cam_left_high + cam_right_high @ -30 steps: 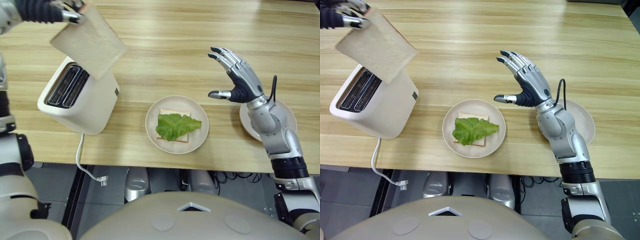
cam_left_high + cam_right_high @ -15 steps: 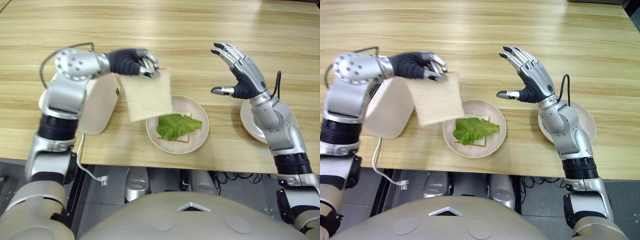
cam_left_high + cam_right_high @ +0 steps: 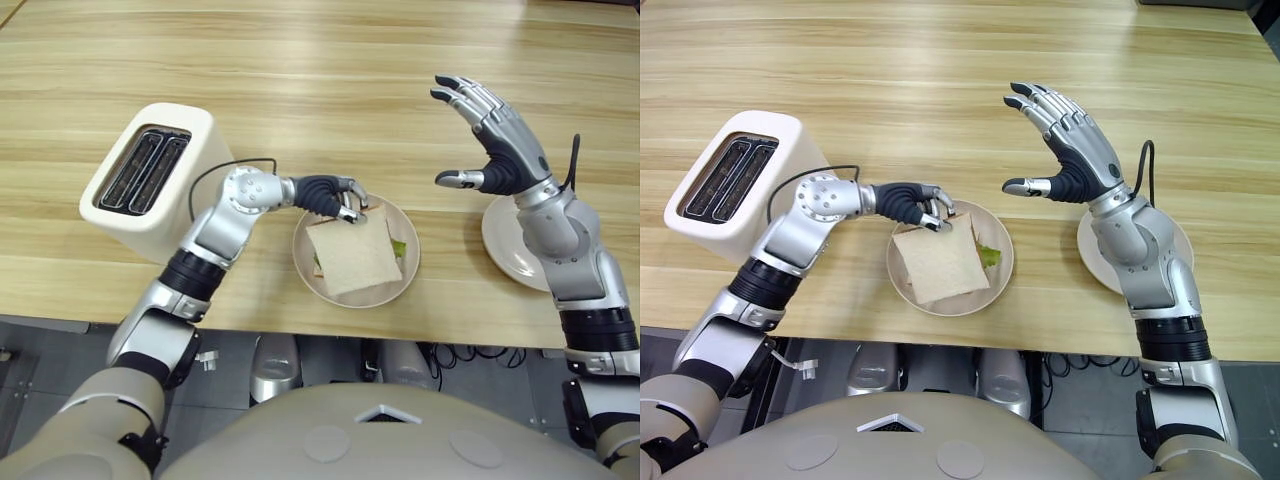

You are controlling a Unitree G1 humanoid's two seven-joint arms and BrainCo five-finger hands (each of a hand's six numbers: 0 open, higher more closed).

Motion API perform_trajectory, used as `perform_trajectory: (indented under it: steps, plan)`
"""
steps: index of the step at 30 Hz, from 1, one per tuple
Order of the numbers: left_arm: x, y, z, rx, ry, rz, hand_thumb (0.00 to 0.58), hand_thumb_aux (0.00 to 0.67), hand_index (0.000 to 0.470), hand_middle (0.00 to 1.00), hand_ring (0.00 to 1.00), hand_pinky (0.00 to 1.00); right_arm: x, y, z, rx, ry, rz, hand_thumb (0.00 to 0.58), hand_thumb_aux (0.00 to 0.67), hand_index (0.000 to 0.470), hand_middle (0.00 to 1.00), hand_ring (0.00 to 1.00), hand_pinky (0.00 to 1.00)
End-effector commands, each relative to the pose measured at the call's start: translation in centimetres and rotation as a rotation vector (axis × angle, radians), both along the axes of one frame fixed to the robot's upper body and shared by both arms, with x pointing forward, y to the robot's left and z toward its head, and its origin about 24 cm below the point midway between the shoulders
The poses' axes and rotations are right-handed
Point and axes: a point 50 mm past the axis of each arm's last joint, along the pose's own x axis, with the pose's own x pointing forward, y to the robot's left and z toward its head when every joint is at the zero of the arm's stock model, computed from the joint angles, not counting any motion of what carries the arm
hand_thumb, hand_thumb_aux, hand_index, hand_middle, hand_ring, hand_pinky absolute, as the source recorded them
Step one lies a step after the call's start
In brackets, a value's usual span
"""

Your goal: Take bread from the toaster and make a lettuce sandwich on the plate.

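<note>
one slice of bread (image 3: 352,258) lies across the plate (image 3: 297,255), seemingly settled on the lettuce (image 3: 398,248), whose green edge peeks out on the right. the left hand (image 3: 330,195) pinches the slice's far corner, fingers curled on it. letting go likely means drawing back left over bare worktop (image 3: 300,80) toward the toaster (image 3: 150,180). the right hand (image 3: 500,140) hangs spread and empty, right of the plate, above a smaller plate (image 3: 505,240).

A light wooden table (image 3: 320,70) fills the frame. A white toaster (image 3: 148,180) stands at left, a plate (image 3: 302,255) lower centre, a second plate (image 3: 500,235) at right.
</note>
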Motion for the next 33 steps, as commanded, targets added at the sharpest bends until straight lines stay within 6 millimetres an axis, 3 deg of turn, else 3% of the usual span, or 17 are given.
perform_trajectory:
  steps: [1, 5, 12, 15, 19, 24, 33]
  plan:
    - [0.1, -0.5, -1.0, 0.036, -0.079, -0.036, 0.58, 0.67, 0.46, 1.0, 1.0, 1.0, -0.5, 0.2, 0.0, 0.002, 0.017, 0.011, 0.0, 0.0, 0.0, 0.0, 0.0, 0.0]
    - [0.9, -0.6, -1.7, 0.058, -0.145, -0.035, 0.58, 0.67, 0.46, 1.0, 1.0, 1.0, -1.1, 0.5, 0.1, 0.034, 0.045, 0.068, 0.0, 0.0, 0.0, 0.0, 0.0, 0.0]
    - [2.0, -0.2, -3.5, 0.077, -0.148, -0.006, 0.58, 0.67, 0.46, 1.0, 1.0, 1.0, -6.0, 4.2, -1.3, 0.051, 0.241, 0.521, 0.0, 0.0, 0.0, 0.0, 0.0, 0.0]
    - [2.3, 0.1, -3.7, 0.068, -0.136, 0.009, 0.58, 0.67, 0.46, 1.0, 1.0, 1.0, -7.1, 4.8, -2.2, 0.024, 0.325, 0.615, 0.0, 0.0, 0.0, 0.0, 0.0, 0.0]
    - [2.7, 0.3, -3.5, 0.058, -0.132, 0.021, 0.58, 0.67, 0.46, 1.0, 1.0, 1.0, -7.1, 4.7, -2.7, 0.005, 0.37, 0.627, 0.0, 0.0, 0.0, 0.0, 0.0, 0.0]
    - [3.2, 0.4, -3.7, 0.068, -0.135, 0.036, 0.58, 0.67, 0.46, 1.0, 1.0, 1.0, -8.6, 4.8, -5.6, -0.166, 0.553, 0.681, 0.0, 0.0, 0.0, 0.0, 0.0, 0.0]
    - [3.8, 0.3, -4.3, 0.079, -0.131, 0.068, 0.58, 0.67, 0.46, 1.0, 1.0, 1.0, -7.5, 3.4, -9.4, -0.483, 0.642, 0.515, 0.0, 0.0, 0.0, 0.0, 0.0, 0.0]
